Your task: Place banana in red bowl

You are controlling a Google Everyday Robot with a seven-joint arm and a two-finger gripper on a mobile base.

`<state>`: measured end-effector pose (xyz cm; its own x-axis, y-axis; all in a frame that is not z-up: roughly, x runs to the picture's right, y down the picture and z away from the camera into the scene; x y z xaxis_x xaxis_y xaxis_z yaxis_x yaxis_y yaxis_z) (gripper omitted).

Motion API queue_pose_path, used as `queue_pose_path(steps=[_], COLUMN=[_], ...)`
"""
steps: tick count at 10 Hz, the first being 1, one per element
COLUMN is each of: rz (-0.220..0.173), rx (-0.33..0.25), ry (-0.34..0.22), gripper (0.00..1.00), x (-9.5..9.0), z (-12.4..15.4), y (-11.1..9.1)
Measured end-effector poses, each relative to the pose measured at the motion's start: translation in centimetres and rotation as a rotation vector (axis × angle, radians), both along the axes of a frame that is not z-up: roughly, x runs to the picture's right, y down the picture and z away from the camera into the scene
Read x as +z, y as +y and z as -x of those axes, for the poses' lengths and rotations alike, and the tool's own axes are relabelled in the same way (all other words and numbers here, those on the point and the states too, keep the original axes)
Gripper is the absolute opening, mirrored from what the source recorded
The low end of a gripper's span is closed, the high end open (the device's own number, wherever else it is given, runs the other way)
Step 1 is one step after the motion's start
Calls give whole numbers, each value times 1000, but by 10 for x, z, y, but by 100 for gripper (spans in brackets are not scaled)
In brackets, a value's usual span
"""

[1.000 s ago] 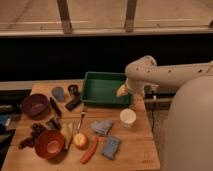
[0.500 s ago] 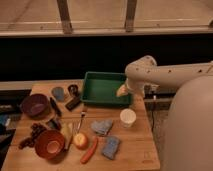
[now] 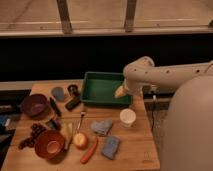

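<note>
The banana (image 3: 67,133) is pale yellow and lies on the wooden table (image 3: 137,150), between the red bowl and the apple. The red bowl (image 3: 49,144) sits at the front left of the table, and I see nothing inside it. My gripper (image 3: 120,92) hangs at the end of the white arm, over the right front corner of the green tray (image 3: 102,86). It is far to the right of the banana and the bowl.
A yellow-red apple (image 3: 80,141) and an orange carrot (image 3: 90,150) lie right of the banana. A maroon bowl (image 3: 33,105), dark grapes (image 3: 31,134), a white cup (image 3: 128,117), a fork (image 3: 81,120), blue cloths (image 3: 110,146) and small dark items (image 3: 73,102) also sit on the table.
</note>
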<state>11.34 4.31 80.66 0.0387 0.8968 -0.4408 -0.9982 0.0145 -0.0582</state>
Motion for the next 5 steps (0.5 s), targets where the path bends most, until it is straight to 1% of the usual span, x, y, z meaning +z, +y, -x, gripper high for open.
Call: queue_pose_path(steps=[1,3,4,5], rz=[-1,-7,-12,-22], rx=[-19,-71,-110,-174], ry=[-26,-100,-140,-186], gripper=[80,80,80,80], x=[0,-1,-4,-10], z=[17,65,92,123], y=[0,2,5,12])
